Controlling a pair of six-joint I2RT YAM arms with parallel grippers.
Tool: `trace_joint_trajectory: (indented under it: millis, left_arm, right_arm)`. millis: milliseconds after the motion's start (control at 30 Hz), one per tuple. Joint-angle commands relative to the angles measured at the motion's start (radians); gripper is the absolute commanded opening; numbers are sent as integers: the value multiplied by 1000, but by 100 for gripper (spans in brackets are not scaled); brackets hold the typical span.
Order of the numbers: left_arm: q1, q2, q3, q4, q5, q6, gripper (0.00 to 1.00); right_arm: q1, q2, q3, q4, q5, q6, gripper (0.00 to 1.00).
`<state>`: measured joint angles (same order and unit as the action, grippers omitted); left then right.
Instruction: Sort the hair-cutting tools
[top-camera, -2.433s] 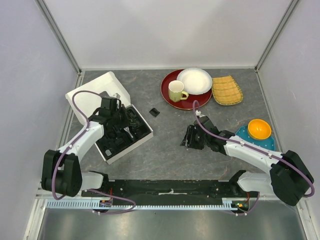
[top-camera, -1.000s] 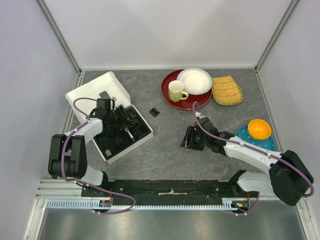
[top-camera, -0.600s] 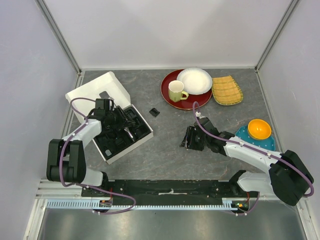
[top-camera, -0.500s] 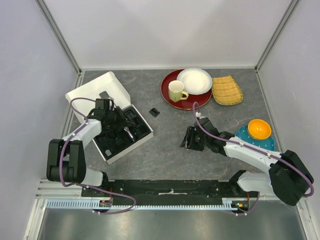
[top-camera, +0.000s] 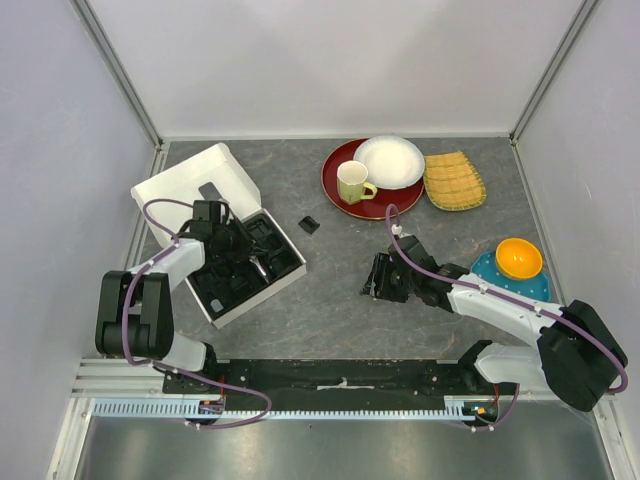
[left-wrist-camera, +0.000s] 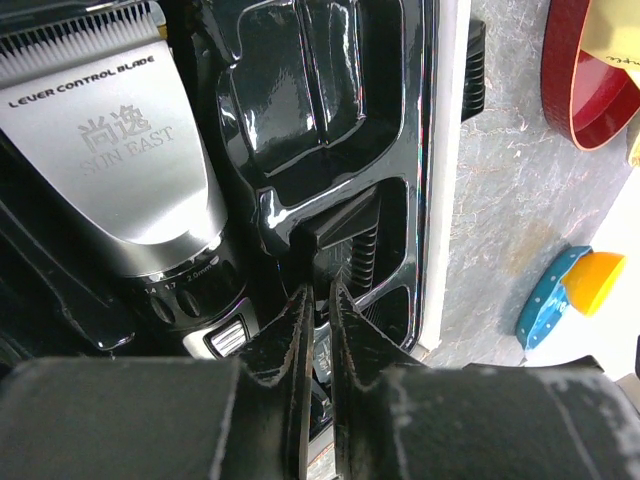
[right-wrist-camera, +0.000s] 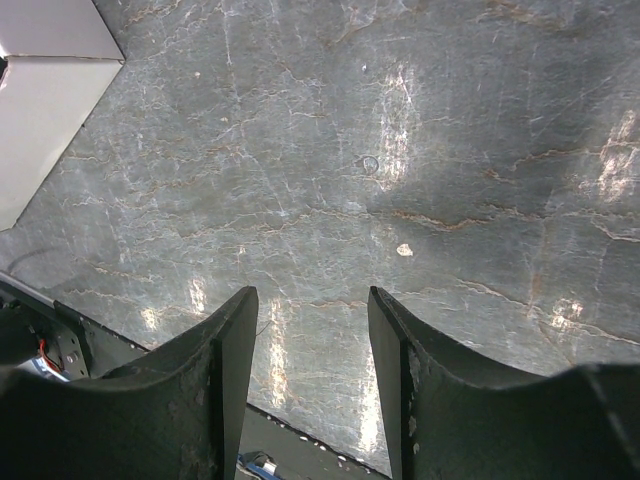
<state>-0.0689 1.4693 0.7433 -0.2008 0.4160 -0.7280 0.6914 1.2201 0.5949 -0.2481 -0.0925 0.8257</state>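
at the left of the overhead view the white box (top-camera: 190, 175) lies open, its lid tipped toward the upper left. its black tray (left-wrist-camera: 290, 90) sits in the lower half. the hair clipper (left-wrist-camera: 110, 170) lies in the tray, its silver body and toothed blade at the upper left of the left wrist view. the left gripper (left-wrist-camera: 318, 300) hangs low over the tray just right of the clipper. its fingers (left-wrist-camera: 272, 350) are drawn almost together, with only a thin slit between them. the tips sit at a black ridge beside a ribbed comb guard (left-wrist-camera: 362, 250) in its pocket, and i cannot tell whether they are clamped on anything.

right of the box a loose comb guard (top-camera: 311, 224) lies on the grey table (top-camera: 330, 310), apart from the box. above and right of it a red plate (top-camera: 332, 185) carries a yellow mug (top-camera: 352, 183), and a white plate (top-camera: 390, 160) overlaps its upper right.

lower, right of centre, the right gripper (right-wrist-camera: 312, 300) hovers over bare table, its fingers apart with nothing between them. at the far right lie a bamboo tray (top-camera: 454, 180) and, below it, an orange bowl (top-camera: 519, 258) on a teal plate (top-camera: 487, 266).
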Motion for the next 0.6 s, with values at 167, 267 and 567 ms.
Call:
trace_joint_trajectory:
  millis: [167, 267, 567]
  left_arm:
    - [0, -55, 4, -23, -58, 4, 23]
    - [-2, -87, 28, -61, -75, 15, 29]
    - [-5, -138, 61, -52, -50, 16, 33]
  right_arm:
    - [0, -18, -7, 17, 17, 21, 56]
    - [0, -14, -4, 17, 17, 21, 55]
    - [0, -7, 5, 15, 22, 18, 56]
